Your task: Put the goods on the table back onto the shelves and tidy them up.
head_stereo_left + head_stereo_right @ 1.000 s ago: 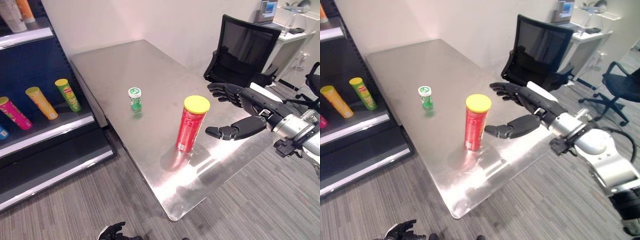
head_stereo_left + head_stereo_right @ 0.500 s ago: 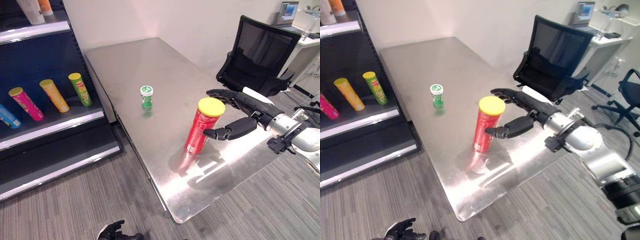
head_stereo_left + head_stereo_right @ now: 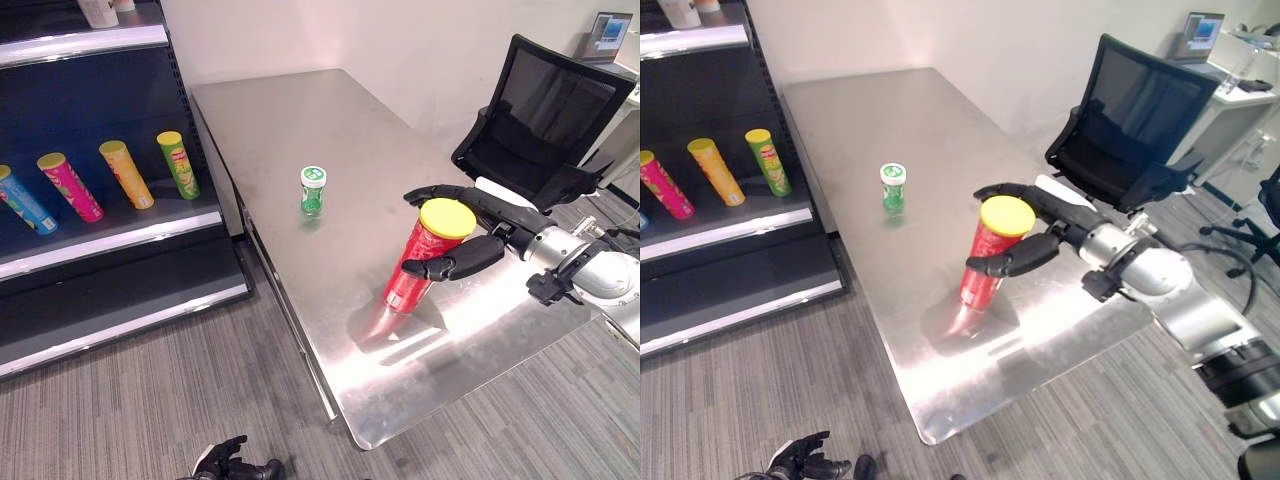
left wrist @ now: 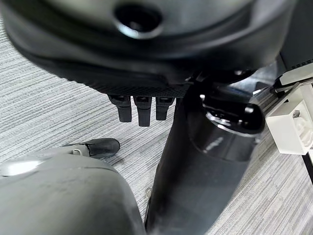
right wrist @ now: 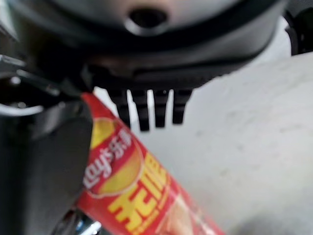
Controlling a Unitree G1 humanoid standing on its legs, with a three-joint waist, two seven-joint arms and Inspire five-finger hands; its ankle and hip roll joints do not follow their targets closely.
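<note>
Table: brushed metal, satin sheen, faintly mirrors the can. Red can: glossy printed wrap — lid smooth yellow plastic. Small green bottle: shiny plastic. Right hand: matt black plastic. Floor: ribbed grey carpet, matt. Chair back — black mesh.

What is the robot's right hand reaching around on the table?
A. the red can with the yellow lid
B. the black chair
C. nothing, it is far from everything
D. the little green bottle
A: the right hand has its thumb in front of and its fingers behind the red can with the yellow lid, which stands tilted on the table; the little green bottle stands apart.
</note>
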